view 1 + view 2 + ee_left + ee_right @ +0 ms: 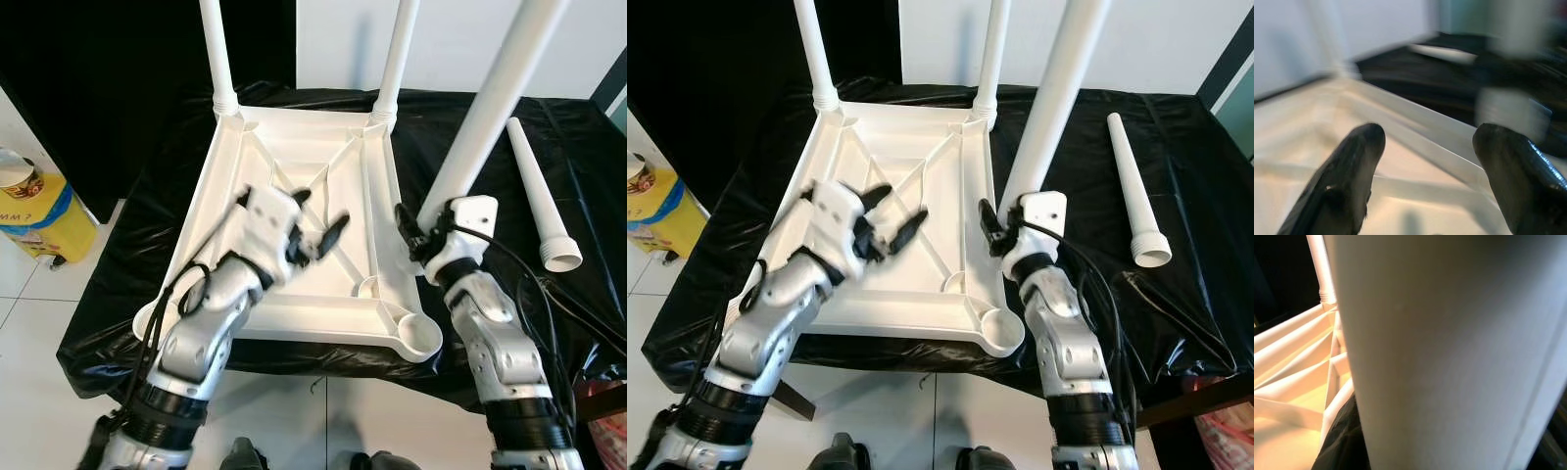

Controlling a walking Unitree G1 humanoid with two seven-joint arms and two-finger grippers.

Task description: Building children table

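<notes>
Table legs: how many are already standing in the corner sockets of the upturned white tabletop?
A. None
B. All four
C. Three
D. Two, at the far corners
D. Two legs stand in the far corners of the tabletop; the right claw holds a third leg, and a fourth leg lies on the black cloth.

An upturned tabletop (294,176) lies on the table (460,137); two legs (217,54) stand at its far corners, a loose leg (537,196) to its right.
</notes>
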